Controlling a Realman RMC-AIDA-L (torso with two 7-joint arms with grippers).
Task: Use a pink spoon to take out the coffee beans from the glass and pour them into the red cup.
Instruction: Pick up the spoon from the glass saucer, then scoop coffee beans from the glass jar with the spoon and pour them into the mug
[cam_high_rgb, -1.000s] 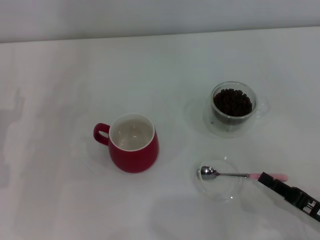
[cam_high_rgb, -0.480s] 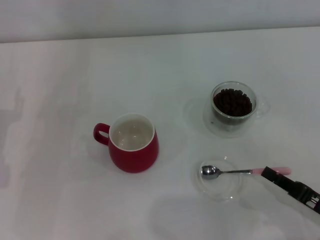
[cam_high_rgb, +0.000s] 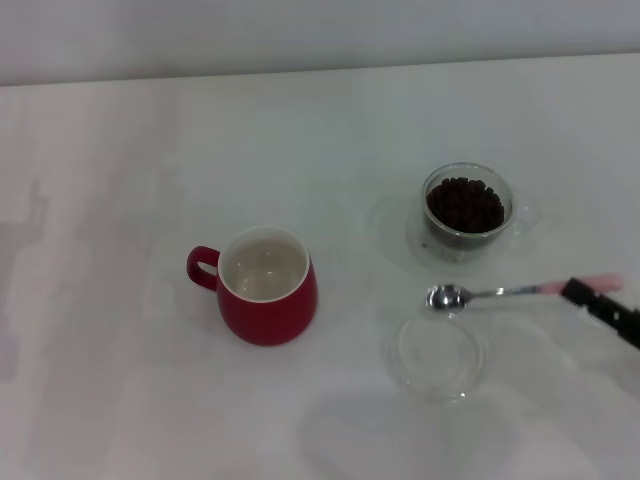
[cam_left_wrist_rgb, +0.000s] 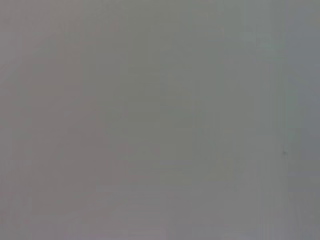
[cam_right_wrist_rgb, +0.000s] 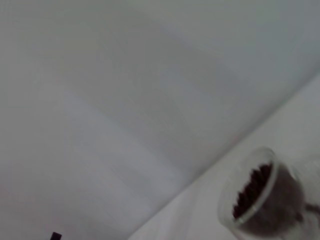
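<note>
Now right gripper pinches one pink spoon; one glass, one red cup.

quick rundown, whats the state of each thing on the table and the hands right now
pink spoon: lifted clear of the dish, held by its handle, bowl empty
right hand: shut on the pink spoon's handle
glass: upright, holding beans
coffee beans: heaped in the glass
red cup: upright, empty
glass dish: empty
left hand: not in view

Right gripper cut off by edge.
</note>
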